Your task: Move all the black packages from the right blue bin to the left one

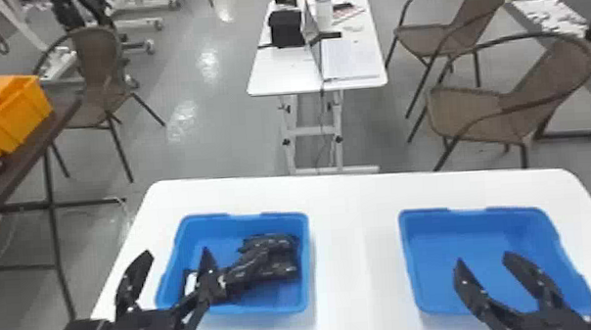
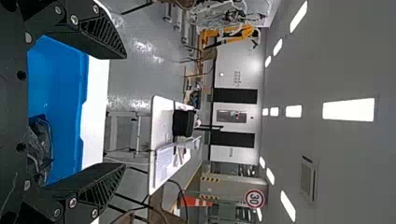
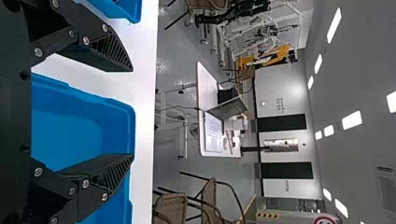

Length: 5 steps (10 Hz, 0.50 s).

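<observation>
Claw of the left arm (image 1: 177,253): hung at the near side of the left blue bin (image 1: 283,215), fingers spread wide, one over the bin and one past its left edge — had hold of nothing. Claw of the right arm (image 1: 483,257): hung over the right blue bin (image 1: 415,253), fingers well apart, likewise gripped nothing.

Black packages (image 1: 273,261): looked glossy, crumpled and creased, with pale glints along the folds. Lay heaped in the left blue bin, toward its right side. Sat just right of the left claw's inner finger, partly behind it in the head view; could not be told touching or apart. Lay well apart from the right claw, across the white table (image 1: 356,251).

Made out in the left wrist view: ceiling lights (image 2: 348,108) and a round, red-rimmed sign (image 2: 254,199). Took in from the head view — both bins, plus an orange crate (image 1: 19,112) off to the left.
</observation>
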### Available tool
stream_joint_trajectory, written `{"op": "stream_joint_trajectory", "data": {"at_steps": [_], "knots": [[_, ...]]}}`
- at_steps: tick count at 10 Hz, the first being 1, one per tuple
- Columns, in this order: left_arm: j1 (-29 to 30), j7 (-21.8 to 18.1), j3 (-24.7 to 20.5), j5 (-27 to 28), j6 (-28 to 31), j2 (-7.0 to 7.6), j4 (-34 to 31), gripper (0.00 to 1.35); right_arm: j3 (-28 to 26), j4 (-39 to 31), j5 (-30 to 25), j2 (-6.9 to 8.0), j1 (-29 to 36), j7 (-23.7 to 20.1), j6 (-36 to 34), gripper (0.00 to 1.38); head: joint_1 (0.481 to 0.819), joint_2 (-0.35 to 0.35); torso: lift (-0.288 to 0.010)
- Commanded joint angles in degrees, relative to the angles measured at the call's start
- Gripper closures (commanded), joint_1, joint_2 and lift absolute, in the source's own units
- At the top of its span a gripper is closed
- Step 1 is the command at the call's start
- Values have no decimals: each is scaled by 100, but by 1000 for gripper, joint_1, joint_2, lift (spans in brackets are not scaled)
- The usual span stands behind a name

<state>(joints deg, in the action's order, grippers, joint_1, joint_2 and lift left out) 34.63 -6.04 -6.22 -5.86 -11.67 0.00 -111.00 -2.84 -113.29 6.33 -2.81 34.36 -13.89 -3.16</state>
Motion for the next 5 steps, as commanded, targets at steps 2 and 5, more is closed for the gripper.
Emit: {"op": "stream_joint_trajectory", "data": {"at_steps": [2, 5], "knots": [[0, 7, 15, -2, -28, -15, 0, 222, 2, 0, -1, 0, -9, 0, 0, 418, 695, 88, 0], [-18, 7, -2, -2, -37, -15, 0, 222, 2, 0, -9, 0, -26, -9, 0, 417, 695, 88, 0]]}}
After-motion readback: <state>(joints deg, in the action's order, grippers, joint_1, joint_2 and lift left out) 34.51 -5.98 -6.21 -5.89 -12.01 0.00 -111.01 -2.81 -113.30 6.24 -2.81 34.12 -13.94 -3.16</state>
